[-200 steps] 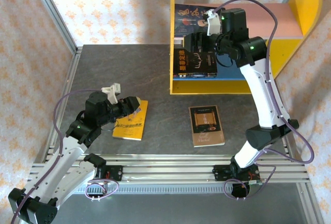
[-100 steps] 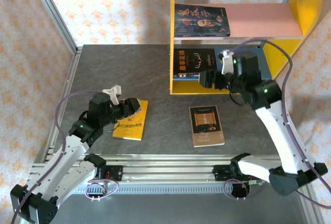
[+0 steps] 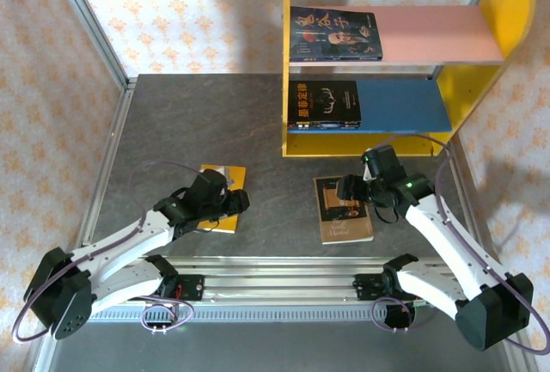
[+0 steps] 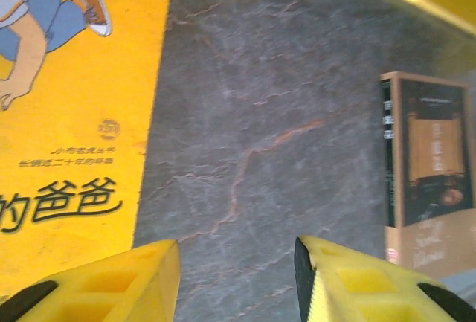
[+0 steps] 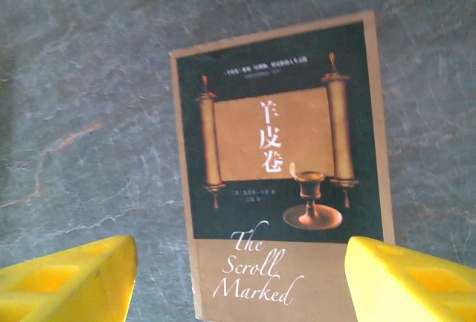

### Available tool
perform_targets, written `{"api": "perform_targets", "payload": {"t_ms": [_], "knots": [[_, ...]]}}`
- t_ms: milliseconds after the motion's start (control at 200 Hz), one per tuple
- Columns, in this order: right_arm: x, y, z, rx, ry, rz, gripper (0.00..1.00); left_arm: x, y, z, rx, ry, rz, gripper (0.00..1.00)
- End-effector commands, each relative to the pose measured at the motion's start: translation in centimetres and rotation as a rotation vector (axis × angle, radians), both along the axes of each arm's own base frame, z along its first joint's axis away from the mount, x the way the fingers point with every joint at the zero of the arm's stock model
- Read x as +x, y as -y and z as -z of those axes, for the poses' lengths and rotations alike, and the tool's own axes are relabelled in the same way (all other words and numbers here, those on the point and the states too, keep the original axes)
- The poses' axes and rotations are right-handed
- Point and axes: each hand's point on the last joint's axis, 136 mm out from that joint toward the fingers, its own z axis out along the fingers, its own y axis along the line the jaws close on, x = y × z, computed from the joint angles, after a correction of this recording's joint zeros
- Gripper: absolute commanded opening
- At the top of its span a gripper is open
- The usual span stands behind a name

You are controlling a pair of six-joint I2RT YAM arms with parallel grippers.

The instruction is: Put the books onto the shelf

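The right claw (image 5: 238,285) hovers released, jaws spread over the brown scroll book (image 5: 282,158), which lies flat on the desk (image 5: 89,114) on the near side of the shelf (image 3: 438,33). The left claw (image 4: 238,281), also released, hangs by the yellow book (image 4: 67,114). A clean pickup likely needs one finger slipped under an edge.

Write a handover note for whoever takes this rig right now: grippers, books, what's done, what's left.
Left gripper: open, empty, at the yellow book's edge.
Right gripper: open, empty, above the scroll-cover book.
Done: one dark book on the shelf's pink upper board, at least one black book on the blue lower board.
Left: yellow and scroll-cover books lie flat on the table, ungrasped.
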Motion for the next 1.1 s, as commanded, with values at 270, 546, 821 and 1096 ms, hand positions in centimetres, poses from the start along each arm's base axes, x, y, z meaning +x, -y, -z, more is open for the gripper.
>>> {"api": "perform_targets", "payload": {"t_ms": [270, 546, 821, 1096], "knots": [[0.6, -0.3, 3.0, -0.116, -0.045, 0.033, 0.73, 0.5, -2.1, 0.1, 0.17, 0.036, -0.026, 0.45], [0.8, -1.2, 6.4, -0.217, -0.111, 0.01, 0.73, 0.3, -1.8, 0.9, 0.173, 0.017, -0.019, 0.45], [0.9, -8.0, 10.0, -0.173, -0.159, -0.127, 0.72, 0.6, -0.8, 1.1, 0.189, 0.004, 0.01, 0.45], [1.7, -17.8, 9.0, 0.037, -0.127, -0.275, 0.71, 0.5, -0.3, 1.3, 0.2, -0.003, 0.027, 0.45]]}}
